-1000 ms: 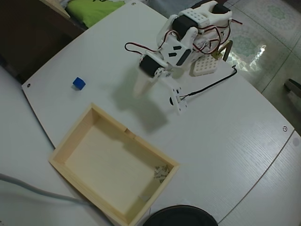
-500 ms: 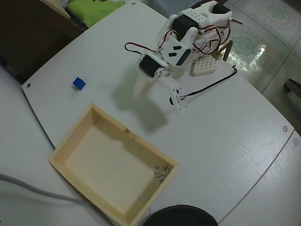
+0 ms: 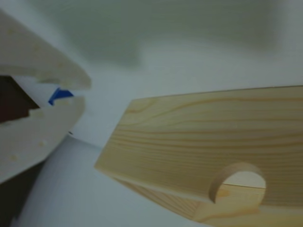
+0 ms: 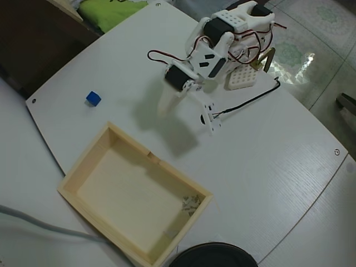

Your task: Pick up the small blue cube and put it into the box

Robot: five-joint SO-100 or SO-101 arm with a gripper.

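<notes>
**Reach not begun, cube well apart from gripper**

The small bright-blue cube (image 4: 93, 98) sat alone on the white table (image 4: 267, 167), left of the arm in the overhead view and just beyond the far-left corner of the pale wooden box (image 4: 72, 181). The white two-finger gripper (image 4: 167, 108) hung above the table between arm base and box, holding nothing. In the wrist view a narrow gap showed between its fingers (image 3: 42, 71), so it was slightly parted, with the cube (image 3: 59, 95) glimpsed through that gap.

Judged step: approach, grasp still undone. The next move called for swinging left, opening wider and descending over the cube.

Open table surrounded the cube, though the table's left edge lay near it. The box's far wall stood close on the near side. The white perforated block (image 4: 240, 78) by the base was out of the way.
</notes>
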